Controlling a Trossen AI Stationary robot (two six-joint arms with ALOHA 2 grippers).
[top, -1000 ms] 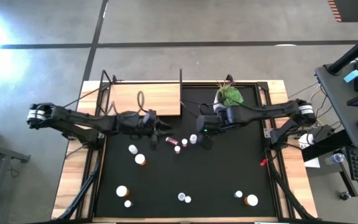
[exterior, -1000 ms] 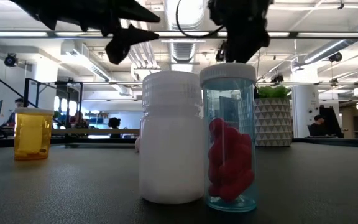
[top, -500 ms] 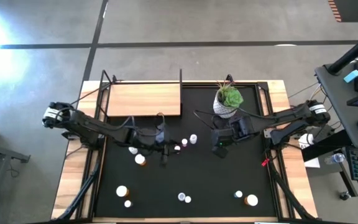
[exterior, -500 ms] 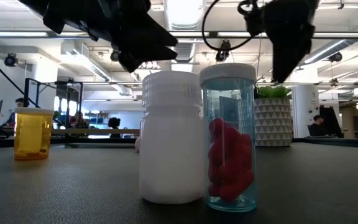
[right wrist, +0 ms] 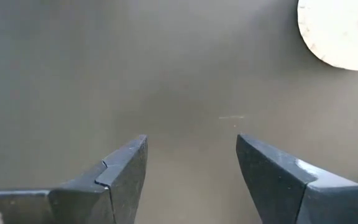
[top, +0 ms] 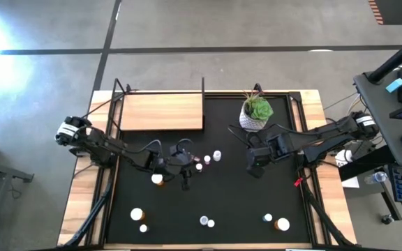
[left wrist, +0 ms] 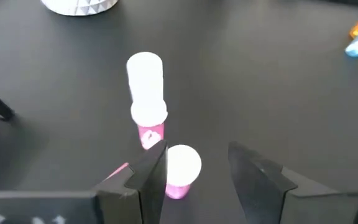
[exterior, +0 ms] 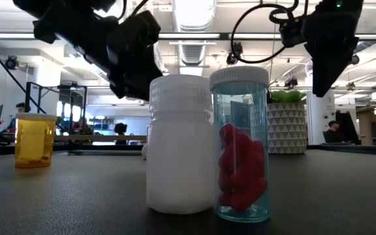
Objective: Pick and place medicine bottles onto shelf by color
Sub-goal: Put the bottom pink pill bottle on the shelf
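The left gripper [top: 185,167] is hovering over the black mat [top: 257,202] with its fingers [left wrist: 148,177] spread and holding nothing, just beside a pink medicine bottle [left wrist: 180,171] and two more bottles [left wrist: 146,106] standing in a row near the mat's middle. The right gripper [top: 255,167] is hanging wide open and empty above bare mat, in front of the potted plant [top: 255,111]. The wooden shelf [top: 162,111] is lying bare at the mat's far left corner, while other bottles [top: 280,224] are standing scattered along the near edge.
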